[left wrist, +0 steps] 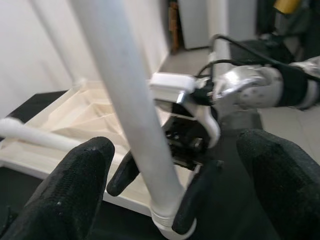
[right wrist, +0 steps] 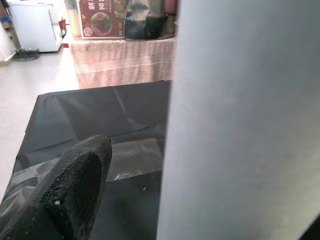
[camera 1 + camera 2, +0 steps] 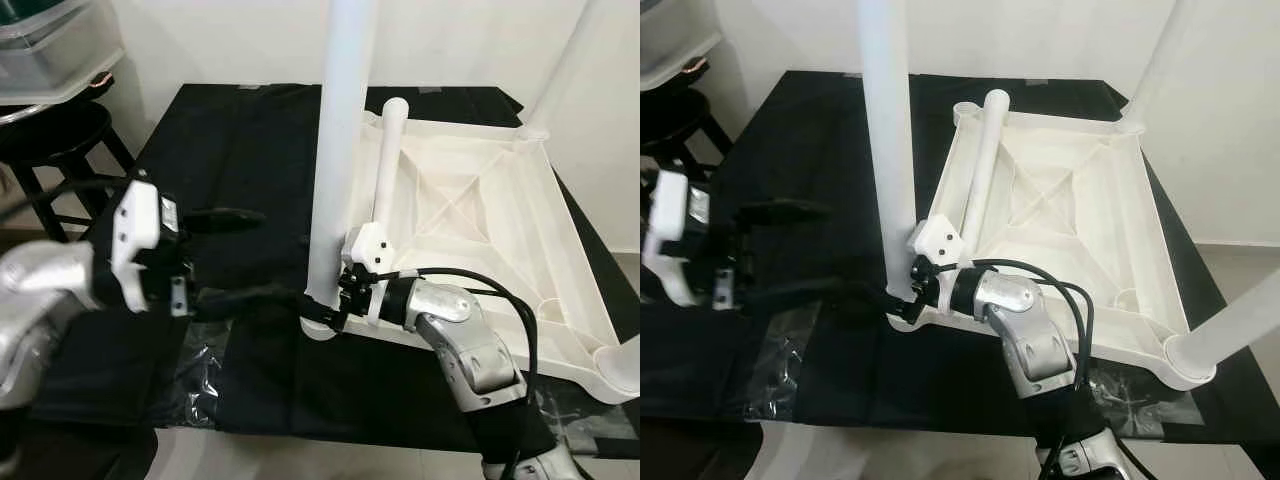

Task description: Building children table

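The right gripper is open around the upright leg at its base, where the leg meets the near-left corner socket of the overturned white tabletop on the black cloth. The left gripper is released, fingers spread beside that leg. Farther back, a loose leg lies on the tabletop.

The worktop is covered by a black cloth. An inverted white plastic table top lies on it, with crumpled clear plastic film at the near edge.
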Controlling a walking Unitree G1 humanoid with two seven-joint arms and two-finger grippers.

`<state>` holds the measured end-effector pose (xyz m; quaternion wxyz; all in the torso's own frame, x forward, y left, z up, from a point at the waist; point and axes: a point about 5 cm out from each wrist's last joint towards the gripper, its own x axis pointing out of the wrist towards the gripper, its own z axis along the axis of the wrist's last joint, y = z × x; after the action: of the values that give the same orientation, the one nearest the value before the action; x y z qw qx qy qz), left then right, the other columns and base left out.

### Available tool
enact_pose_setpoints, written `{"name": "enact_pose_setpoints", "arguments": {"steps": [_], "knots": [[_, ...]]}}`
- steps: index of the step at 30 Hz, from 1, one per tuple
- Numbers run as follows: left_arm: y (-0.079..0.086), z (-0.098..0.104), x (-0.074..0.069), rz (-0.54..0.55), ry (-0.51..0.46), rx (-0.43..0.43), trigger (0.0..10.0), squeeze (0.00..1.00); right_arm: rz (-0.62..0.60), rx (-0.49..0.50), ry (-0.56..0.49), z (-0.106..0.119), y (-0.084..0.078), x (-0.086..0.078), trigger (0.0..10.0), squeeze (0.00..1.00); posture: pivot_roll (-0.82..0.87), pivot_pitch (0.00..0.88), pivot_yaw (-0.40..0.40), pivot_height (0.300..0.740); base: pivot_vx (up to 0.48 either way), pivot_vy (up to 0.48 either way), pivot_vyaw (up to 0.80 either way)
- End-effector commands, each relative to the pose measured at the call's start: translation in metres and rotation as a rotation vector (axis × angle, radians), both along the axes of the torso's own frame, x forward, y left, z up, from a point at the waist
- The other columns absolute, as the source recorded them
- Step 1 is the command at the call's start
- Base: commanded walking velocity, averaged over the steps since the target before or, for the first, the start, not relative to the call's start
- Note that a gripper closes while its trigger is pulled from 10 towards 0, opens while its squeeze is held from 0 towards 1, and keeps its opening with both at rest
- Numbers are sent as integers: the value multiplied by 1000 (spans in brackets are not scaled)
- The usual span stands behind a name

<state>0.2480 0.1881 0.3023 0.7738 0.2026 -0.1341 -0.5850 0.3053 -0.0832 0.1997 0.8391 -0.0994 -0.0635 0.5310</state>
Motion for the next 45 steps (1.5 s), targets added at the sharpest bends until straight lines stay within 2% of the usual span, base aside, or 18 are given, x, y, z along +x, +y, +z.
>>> {"name": "enact_pose_setpoints", "arguments": {"steps": [1,4,10,16,19,23,24,25,27,28,41,43,44,45], "knots": [[2,-7,-1,-27,41,30,10000,0,23,6,3,-2,3,-1,10000,0,42,144,8,740,0,0,0],[3,-12,0,-21,62,31,10000,0,19,9,3,-2,2,0,10000,0,42,144,8,740,0,0,0],[6,-36,-1,13,142,-32,10000,0,4,19,8,-3,5,2,10000,0,37,152,7,740,0,0,0],[23,-67,-7,118,227,-66,10000,0,-53,21,22,-9,-2,9,10000,0,44,162,2,740,0,0,0],[25,-69,-8,132,232,-72,10000,0,-59,21,24,-9,-3,9,10000,0,44,162,2,740,0,0,0],[30,-79,-17,189,256,-140,10000,0,-68,15,47,-15,-10,7,10000,0,43,171,-6,740,0,0,0],[29,-80,-19,190,257,-144,10000,0,-58,9,53,-17,-11,6,3961,0,44,172,-11,740,0,0,0],[28,-80,-20,190,258,-146,10000,0,-50,4,58,-18,-12,6,3137,0,45,173,-12,740,0,0,0],[28,-81,-21,190,258,-147,10000,0,-45,1,60,-18,-13,6,3137,0,45,173,-12,740,0,0,0],[26,-82,-22,190,257,-148,10000,0,-40,-2,64,-19,-14,6,0,0,44,174,-13,740,0,0,0],[14,-82,-26,185,231,-167,10000,0,-50,12,73,-16,-26,7,0,0,14,186,-18,740,0,0,0],[13,-83,-27,189,229,-167,10000,0,-131,46,80,-16,-29,8,0,0,11,187,-19,740,0,0,0],[12,-83,-27,192,229,-164,10000,0,-351,57,59,-19,-29,14,0,0,4,196,-28,740,0,0,0],[12,-83,-27,192,229,-164,10000,0,-351,57,59,-19,-29,14,0,0,4,196,-28,740,0,0,0]]}}
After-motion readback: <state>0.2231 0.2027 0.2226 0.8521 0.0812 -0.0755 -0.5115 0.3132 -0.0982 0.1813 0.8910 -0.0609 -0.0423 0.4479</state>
